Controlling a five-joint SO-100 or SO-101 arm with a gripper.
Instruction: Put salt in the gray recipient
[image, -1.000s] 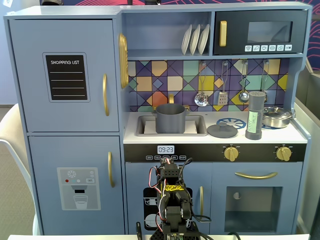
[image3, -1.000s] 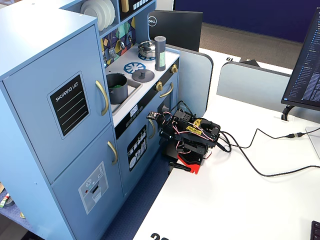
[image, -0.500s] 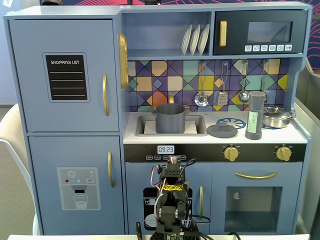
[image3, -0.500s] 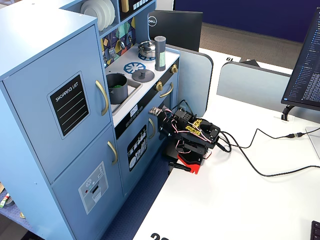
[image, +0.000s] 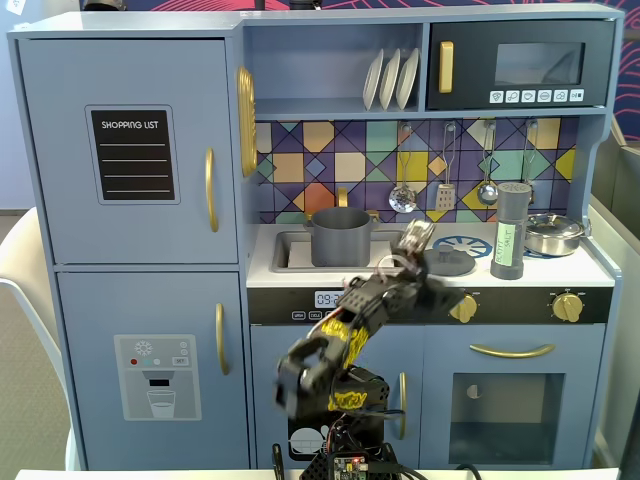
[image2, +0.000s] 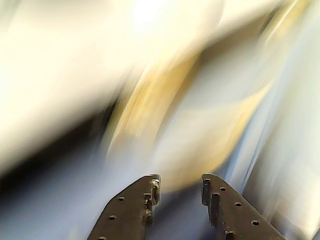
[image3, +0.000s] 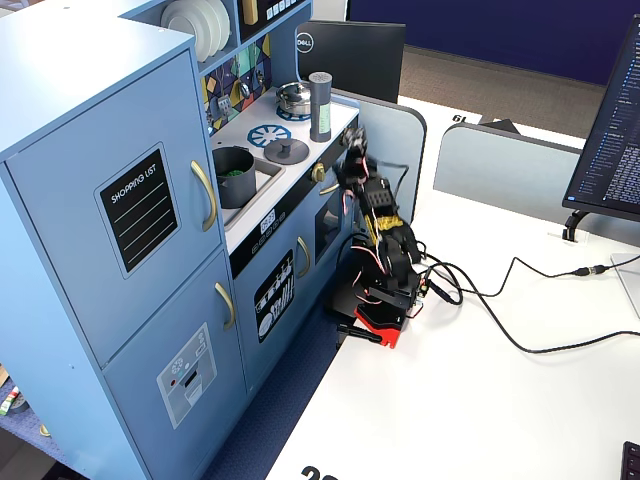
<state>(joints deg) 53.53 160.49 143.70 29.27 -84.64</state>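
The salt shaker (image: 513, 230), tall and dark gray with a pale green label, stands on the toy kitchen counter at the right; it also shows in a fixed view (image3: 320, 107). The gray pot (image: 341, 237) sits in the sink at the left, and from the side it holds something green (image3: 233, 177). My gripper (image: 415, 238) is raised in front of the counter between pot and shaker, touching neither (image3: 355, 145). In the wrist view the gripper (image2: 180, 182) is open and empty, and the background is motion-blurred.
A flat gray lid with a knob (image: 450, 262) lies on the stove beside the gripper. A shiny steel pan (image: 553, 234) stands right of the shaker. Utensils (image: 446, 190) hang on the back wall. Cables (image3: 520, 300) run over the white desk.
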